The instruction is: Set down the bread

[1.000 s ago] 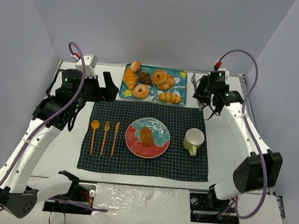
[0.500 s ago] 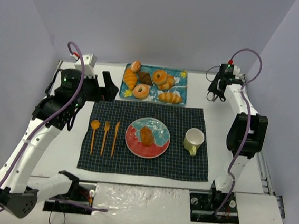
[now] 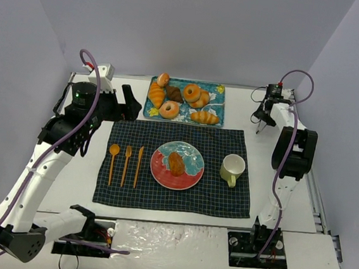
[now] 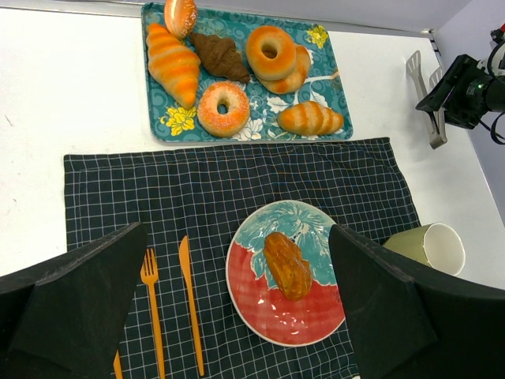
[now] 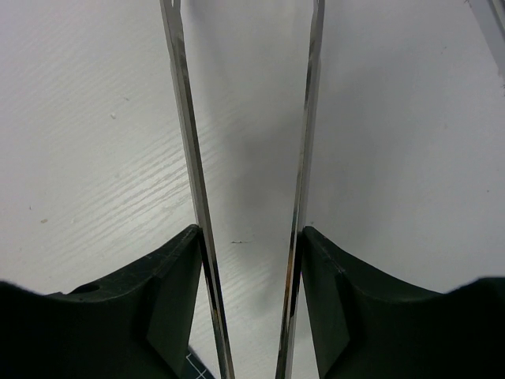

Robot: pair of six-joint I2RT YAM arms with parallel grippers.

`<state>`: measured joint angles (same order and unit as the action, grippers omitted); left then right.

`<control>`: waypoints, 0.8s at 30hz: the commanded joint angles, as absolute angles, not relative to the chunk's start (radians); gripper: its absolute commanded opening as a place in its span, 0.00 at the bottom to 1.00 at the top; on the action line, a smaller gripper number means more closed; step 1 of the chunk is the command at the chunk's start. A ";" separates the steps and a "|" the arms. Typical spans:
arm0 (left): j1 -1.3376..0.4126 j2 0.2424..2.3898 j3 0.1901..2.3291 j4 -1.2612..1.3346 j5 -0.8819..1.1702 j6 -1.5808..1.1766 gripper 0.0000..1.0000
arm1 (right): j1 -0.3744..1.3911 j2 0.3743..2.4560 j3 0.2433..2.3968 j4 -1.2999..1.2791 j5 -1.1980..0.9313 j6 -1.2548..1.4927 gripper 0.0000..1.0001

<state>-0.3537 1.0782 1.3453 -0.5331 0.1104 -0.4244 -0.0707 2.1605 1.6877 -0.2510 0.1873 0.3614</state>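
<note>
The bread (image 3: 176,163) — a smooth, deep golden-brown roll — lies near the middle of the red-and-teal plate (image 3: 162,172) on the dark checked placemat (image 3: 224,202), with the cup (image 3: 232,169) just beside the plate on its right. At the far right of the table (image 3: 259,161), well apart from the setting, the right hand (image 5: 251,237) grips a pair of metal tongs (image 5: 183,118). Its wrist view shows the two thin blades spread against the inner faces of its fingers, with nothing caught between them and bare tabletop beyond. The left hand (image 4: 237,230) hovers above the placemat, its fingers wide apart and holding nothing. The patterned tray (image 4: 327,95) sits at the back, beyond the mat.

With the roll on the plate, the placing itself looks done, and the step in hand appears to be parting with the tongs. To do it well, the right arm should bring the blades low and nearly flat to the bare tabletop before letting go — sprung tongs dropped from a height are liable to bounce or skid. The spot chosen should be well clear of the cup and the tray's corner. The fingers should open fully before the arm lifts, so that neither blade catches and drags. The plate and roll need no further touching.
</note>
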 commanded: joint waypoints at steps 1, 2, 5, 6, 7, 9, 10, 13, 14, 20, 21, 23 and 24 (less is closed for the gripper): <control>-0.345 1.071 1.366 -0.456 0.127 -0.434 0.97 | -0.078 2.145 1.725 -0.210 0.239 0.343 0.53; -0.345 1.072 1.365 -0.456 0.128 -0.434 0.97 | -0.078 2.148 1.723 -0.209 0.242 0.339 0.54; -0.345 1.074 1.364 -0.455 0.129 -0.434 0.97 | -0.078 2.158 1.719 -0.208 0.252 0.330 0.55; -0.345 1.074 1.364 -0.454 0.128 -0.434 0.97 | -0.078 2.165 1.718 -0.209 0.257 0.328 0.55; -0.345 1.073 1.364 -0.454 0.127 -0.434 0.97 | -0.078 2.171 1.718 -0.209 0.262 0.328 0.56; -0.345 1.072 1.364 -0.454 0.127 -0.433 0.97 | -0.078 2.178 1.715 -0.207 0.267 0.329 0.56; -0.345 1.072 1.364 -0.455 0.126 -0.433 0.97 | -0.078 2.181 1.712 -0.207 0.267 0.330 0.57; -0.344 1.072 1.364 -0.457 0.124 -0.433 0.97 | -0.078 2.189 1.702 -0.205 0.269 0.328 0.59; -0.344 1.071 1.363 -0.456 0.124 -0.433 0.97 | -0.078 2.190 1.698 -0.203 0.270 0.326 0.60; -0.342 1.068 1.363 -0.454 0.123 -0.433 0.97 | -0.077 2.187 1.684 -0.202 0.284 0.314 0.65; -0.344 1.069 1.362 -0.456 0.123 -0.433 0.97 | -0.077 2.185 1.681 -0.202 0.285 0.311 0.66; -0.344 1.071 1.363 -0.457 0.123 -0.434 0.97 | -0.077 2.181 1.677 -0.201 0.288 0.309 0.69; -0.344 1.073 1.364 -0.458 0.124 -0.434 0.97 | -0.077 2.180 1.676 -0.201 0.288 0.308 0.70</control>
